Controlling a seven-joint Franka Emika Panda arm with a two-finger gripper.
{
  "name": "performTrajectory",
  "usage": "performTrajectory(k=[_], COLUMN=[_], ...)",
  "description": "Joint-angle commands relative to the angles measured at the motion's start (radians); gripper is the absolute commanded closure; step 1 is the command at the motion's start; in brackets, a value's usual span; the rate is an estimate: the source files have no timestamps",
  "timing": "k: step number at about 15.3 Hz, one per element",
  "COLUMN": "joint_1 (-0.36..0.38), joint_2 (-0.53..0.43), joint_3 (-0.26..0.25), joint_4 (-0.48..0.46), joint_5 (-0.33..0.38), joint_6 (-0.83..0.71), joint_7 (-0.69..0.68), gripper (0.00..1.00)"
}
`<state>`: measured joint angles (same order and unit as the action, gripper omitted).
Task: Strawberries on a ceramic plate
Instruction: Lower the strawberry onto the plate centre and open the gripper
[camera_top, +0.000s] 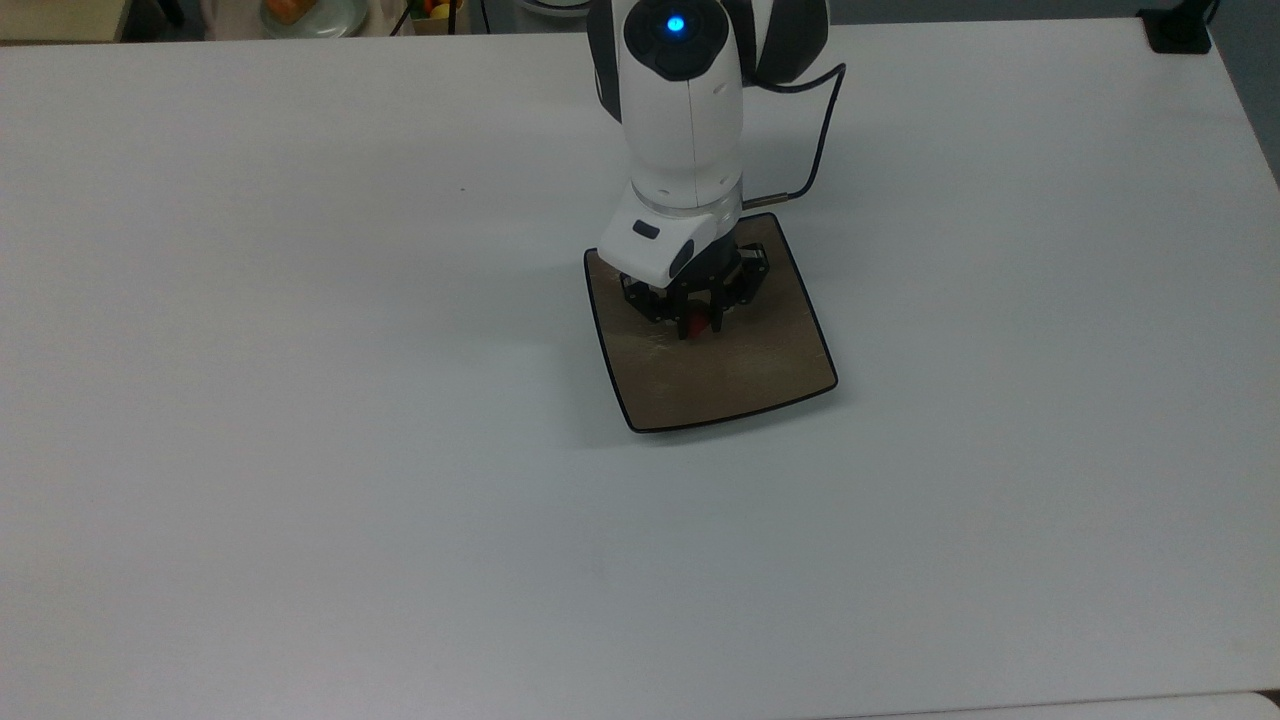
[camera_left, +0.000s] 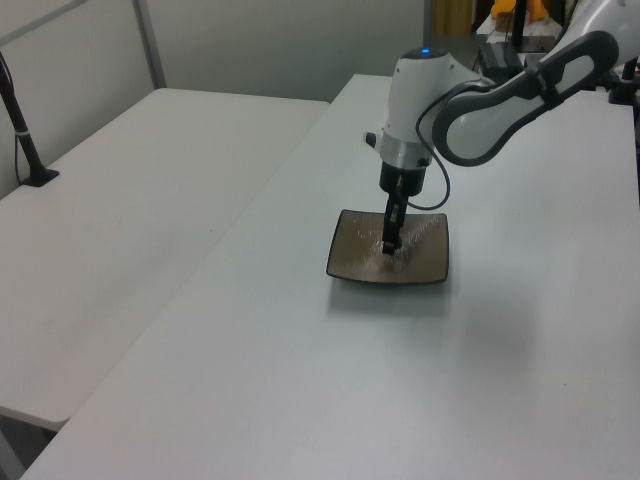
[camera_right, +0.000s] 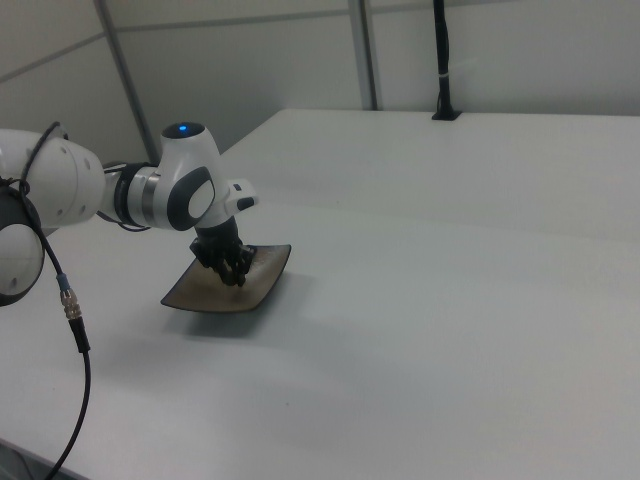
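A square tan-brown ceramic plate (camera_top: 760, 380) with a thin dark rim lies on the white table (camera_top: 300, 400). My gripper (camera_top: 697, 326) hangs low over the plate's middle, shut on a small red strawberry (camera_top: 695, 326) that peeks out between the black fingers. From the left view the gripper (camera_left: 388, 249) points straight down at the plate (camera_left: 352, 258), its tip at or just above the surface. The right view has the gripper (camera_right: 238, 279) over the plate (camera_right: 205, 295); the strawberry is hidden there by the fingers.
A black cable (camera_top: 815, 150) runs from the arm's wrist above the plate's far edge. A black post base (camera_top: 1178, 30) stands at the top view's upper right corner. A second white table (camera_left: 120, 200) adjoins on the left view's left.
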<state>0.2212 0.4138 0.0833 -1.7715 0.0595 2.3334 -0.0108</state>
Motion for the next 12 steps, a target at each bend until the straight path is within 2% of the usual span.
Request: performTrajectory(k=[1,2,3,8,12], joint_1=[0.01,0.01,0.01,0.009,0.0], joint_2=[-0.001,-0.001,-0.001,-0.053,-0.14], joint_3=[0.001,0.001,0.001,0.0,-0.01], joint_4=[-0.016,-0.014,-0.014,-0.005,0.018], joint_5=[0.014,0.014,0.014,0.013,0.003], joint_6=[0.029,0.029,0.027,-0.021,-0.222], joint_7=[0.019,0.019,0.019,0.019,0.019], gripper=[0.47,0.39,0.02,0.0,0.0])
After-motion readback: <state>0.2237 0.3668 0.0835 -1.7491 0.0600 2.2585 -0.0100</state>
